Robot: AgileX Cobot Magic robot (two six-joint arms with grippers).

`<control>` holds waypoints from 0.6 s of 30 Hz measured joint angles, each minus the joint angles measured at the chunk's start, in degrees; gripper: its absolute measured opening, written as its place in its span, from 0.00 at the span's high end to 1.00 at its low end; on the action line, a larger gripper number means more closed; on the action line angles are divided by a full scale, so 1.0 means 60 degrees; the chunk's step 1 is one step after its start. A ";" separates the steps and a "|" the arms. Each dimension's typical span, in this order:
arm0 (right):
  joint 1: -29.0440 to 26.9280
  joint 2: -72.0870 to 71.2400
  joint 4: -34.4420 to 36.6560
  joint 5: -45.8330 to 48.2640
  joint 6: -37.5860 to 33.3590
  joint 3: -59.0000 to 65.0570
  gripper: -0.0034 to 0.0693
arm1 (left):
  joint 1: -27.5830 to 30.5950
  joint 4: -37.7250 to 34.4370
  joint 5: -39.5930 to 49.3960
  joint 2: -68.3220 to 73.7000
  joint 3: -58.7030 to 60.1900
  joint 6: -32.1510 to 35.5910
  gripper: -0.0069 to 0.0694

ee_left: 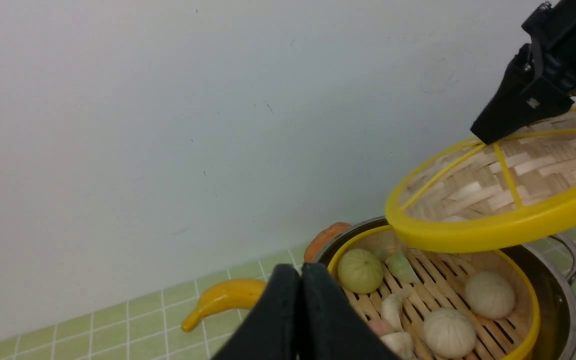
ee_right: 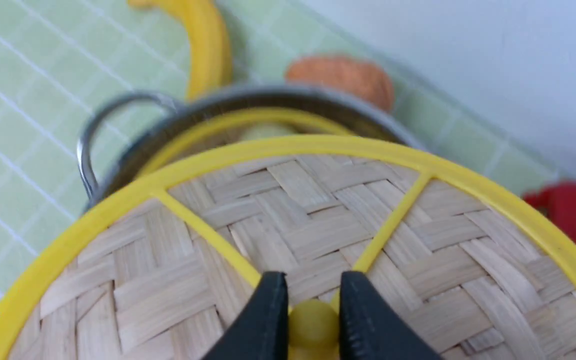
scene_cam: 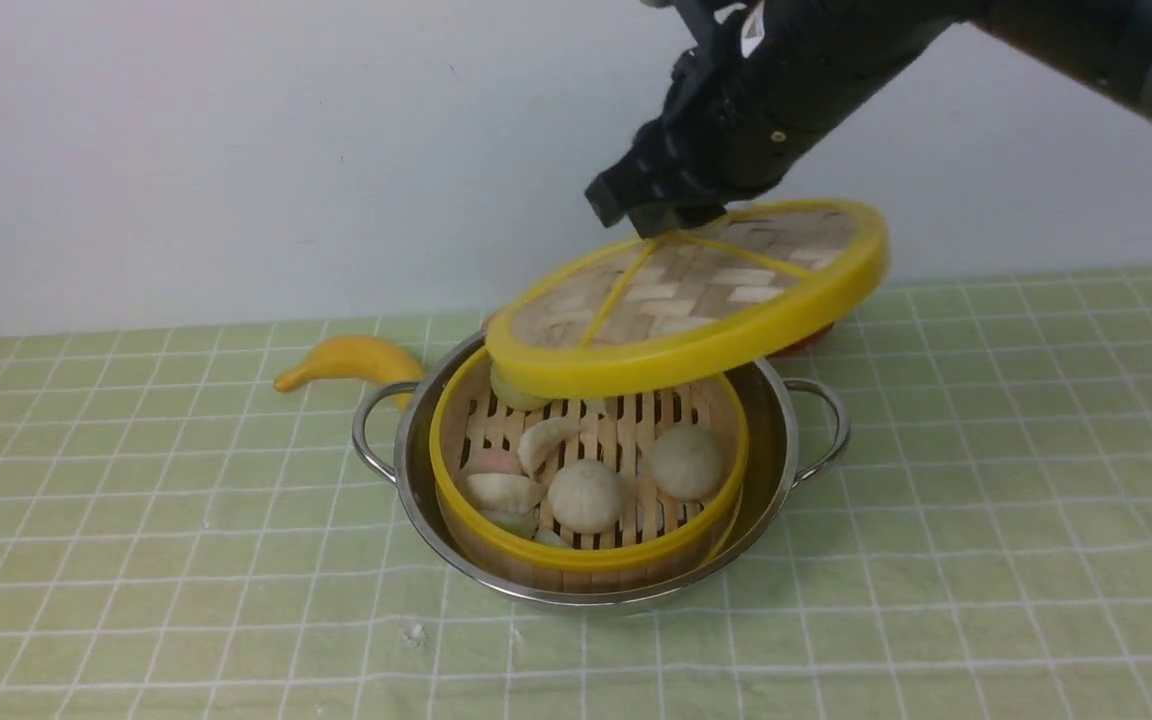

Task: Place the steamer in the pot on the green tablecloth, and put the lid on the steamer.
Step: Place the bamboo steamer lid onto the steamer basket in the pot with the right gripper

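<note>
Steamer point(scene_cam: 576, 572) in pot point(scene_cam: 774, 440); lid point(scene_cam: 686, 290) above (tilted)

Right gripper point(ee_right: 313, 320) pinches lid point(ee_right: 293, 215) knob; pot point(ee_right: 133, 135) beyond

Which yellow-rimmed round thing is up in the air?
The flat woven lid, held by the right gripper; the deeper steamer sits down in the pot.

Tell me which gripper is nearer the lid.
Right. The right gripper grips the lid by its centre knob; the left gripper sits apart to its left, jaws shut.
</note>
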 joint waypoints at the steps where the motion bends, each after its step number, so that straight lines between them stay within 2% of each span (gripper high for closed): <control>1: 0.0092 0.0021 -0.0166 -0.0225 0.0014 -0.0009 0.75 | 0.0000 0.0000 0.0000 0.0000 0.0000 0.0000 0.92; 6: 0.0268 0.0160 -0.0835 -0.0872 0.0250 -0.0009 0.75 | 0.0000 0.0007 0.0000 0.0000 0.0000 0.0000 0.92; 14: 0.0268 -0.0089 -0.0927 -0.2708 0.0415 0.0331 0.75 | 0.0000 0.0157 0.0000 0.0000 0.0000 0.0000 0.92; 18: 0.0268 -0.1135 -0.1181 -0.3594 0.0689 0.1630 0.75 | 0.0000 0.0218 0.0000 0.0000 0.0000 0.0000 0.92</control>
